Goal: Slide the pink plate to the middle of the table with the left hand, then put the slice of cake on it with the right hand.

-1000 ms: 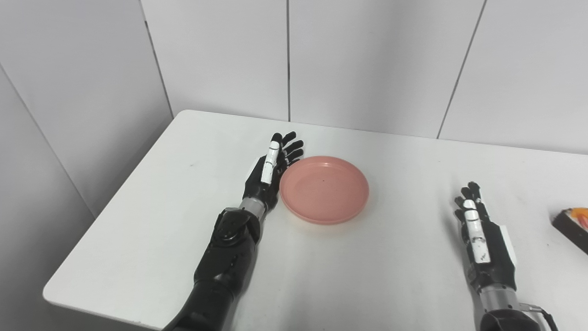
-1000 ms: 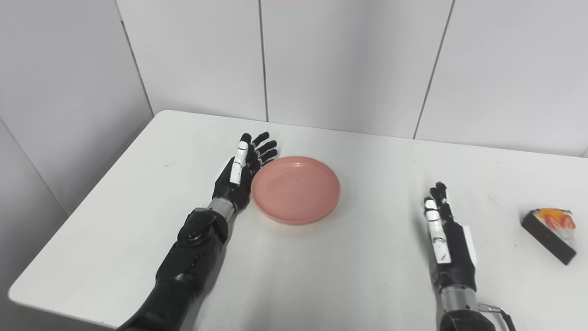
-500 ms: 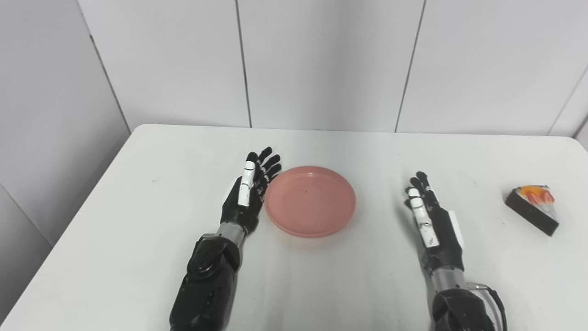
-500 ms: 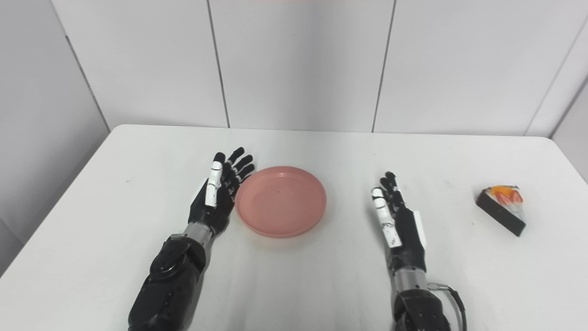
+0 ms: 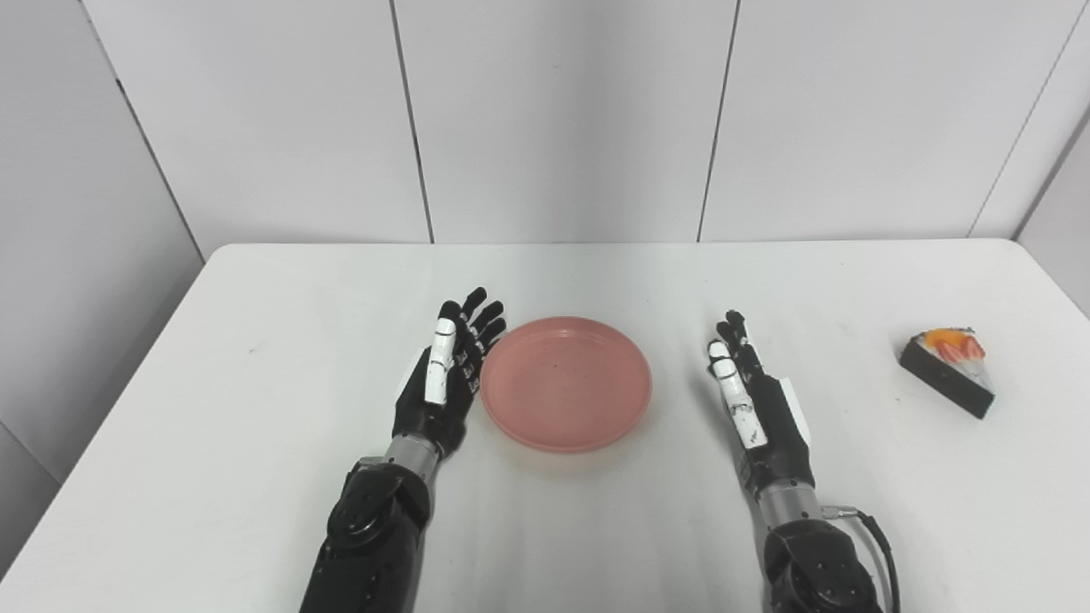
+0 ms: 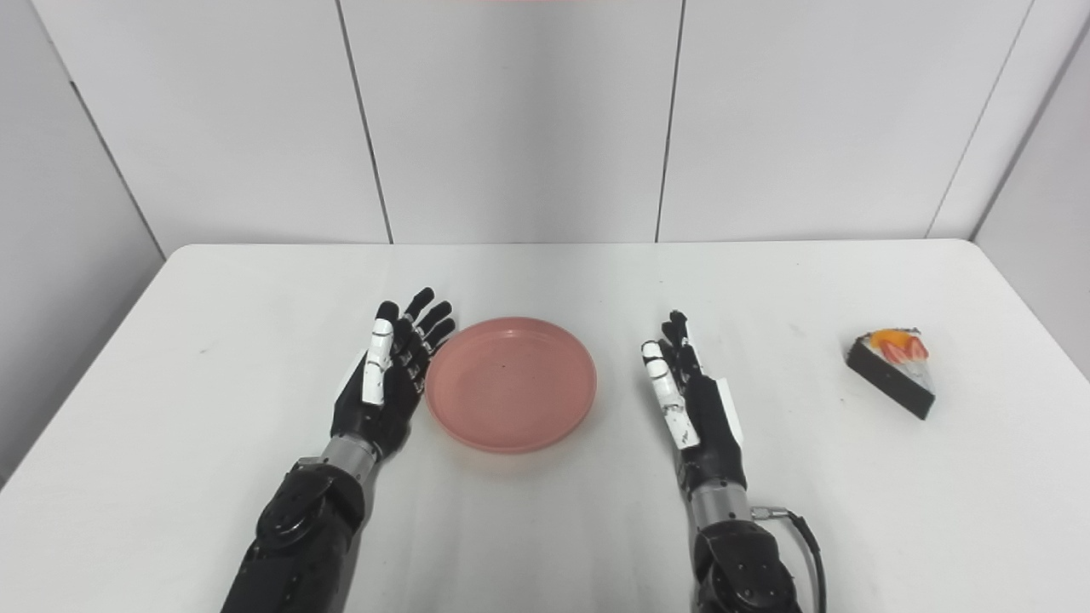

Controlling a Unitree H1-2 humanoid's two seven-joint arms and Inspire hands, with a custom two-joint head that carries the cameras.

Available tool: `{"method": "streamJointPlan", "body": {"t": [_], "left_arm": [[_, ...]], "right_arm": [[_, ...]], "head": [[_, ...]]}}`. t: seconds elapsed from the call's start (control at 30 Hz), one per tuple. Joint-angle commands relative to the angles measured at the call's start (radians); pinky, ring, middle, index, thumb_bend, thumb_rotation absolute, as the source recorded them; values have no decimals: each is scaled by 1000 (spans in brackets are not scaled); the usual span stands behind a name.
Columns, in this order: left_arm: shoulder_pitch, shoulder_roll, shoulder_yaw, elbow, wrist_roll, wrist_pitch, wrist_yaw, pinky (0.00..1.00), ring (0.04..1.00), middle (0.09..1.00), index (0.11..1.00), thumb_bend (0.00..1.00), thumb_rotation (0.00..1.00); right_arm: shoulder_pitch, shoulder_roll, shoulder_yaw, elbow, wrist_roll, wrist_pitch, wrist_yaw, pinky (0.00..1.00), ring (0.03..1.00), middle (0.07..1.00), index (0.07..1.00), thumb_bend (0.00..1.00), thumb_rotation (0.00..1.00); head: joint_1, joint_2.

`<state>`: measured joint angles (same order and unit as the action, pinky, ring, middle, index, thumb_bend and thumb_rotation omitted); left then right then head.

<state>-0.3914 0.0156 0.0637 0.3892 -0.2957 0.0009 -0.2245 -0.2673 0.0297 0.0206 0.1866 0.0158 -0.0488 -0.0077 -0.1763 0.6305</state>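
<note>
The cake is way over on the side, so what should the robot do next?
Probably reach the right hand rightward toward the dark wedge of cake with fruit on top. The round pink plate already sits about mid-table and empty, beside the open left hand, and the right hand is open, holding nothing.

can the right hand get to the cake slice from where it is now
Probably yes. The right hand is open, and only bare table lies between it and the cake slice on its outer side. The pink plate sits on the opposite side.
</note>
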Motion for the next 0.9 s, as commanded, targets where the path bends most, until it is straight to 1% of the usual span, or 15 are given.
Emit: {"method": "streamJointPlan", "body": {"t": [0.0, 0.1, 0.3, 0.43, 0.47, 0.53, 0.73, 0.87], "left_arm": [[-4, 0, -14, -16, 1, 21, -21, 973, 958, 945, 940, 703, 1000], [-3, 2, -19, -20, 0, 21, -24, 977, 957, 946, 939, 699, 1000], [1, 2, -26, -25, -1, 22, -32, 972, 958, 940, 934, 686, 1000], [4, 3, -32, -25, 0, 22, -38, 975, 962, 945, 942, 678, 1000], [5, 2, -32, -27, -3, 24, -39, 976, 961, 944, 943, 676, 1000], [6, 2, -31, -31, -7, 28, -40, 974, 952, 935, 937, 671, 1000], [10, 4, -36, -40, 2, 36, -39, 975, 955, 940, 943, 669, 1000], [11, 3, -40, -40, 10, 33, -32, 970, 958, 944, 944, 658, 1000]], "right_arm": [[-27, 8, 9, -13, 4, -20, 16, 979, 976, 991, 1000, 525, 864], [-29, 8, 16, -10, -8, -15, 9, 981, 979, 994, 1000, 523, 879], [-32, 7, 26, -8, -12, -13, 9, 991, 980, 995, 1000, 578, 888], [-34, 4, 29, -5, -18, -13, 7, 996, 985, 999, 1000, 577, 899], [-35, 6, 28, -5, -14, -12, 7, 995, 983, 998, 1000, 575, 904], [-35, 9, 28, -7, -13, -8, 6, 1000, 981, 994, 1000, 594, 887], [-36, 12, 32, -6, -17, -4, 5, 1000, 981, 989, 1000, 625, 883], [-38, 14, 31, -2, -15, -10, 5, 1000, 977, 986, 1000, 612, 875]], "head": [[-6, 0], [-20, 1], [-34, 0], [-34, 0], [-44, 4], [-51, 5], [-59, 5], [-66, 3]]}}
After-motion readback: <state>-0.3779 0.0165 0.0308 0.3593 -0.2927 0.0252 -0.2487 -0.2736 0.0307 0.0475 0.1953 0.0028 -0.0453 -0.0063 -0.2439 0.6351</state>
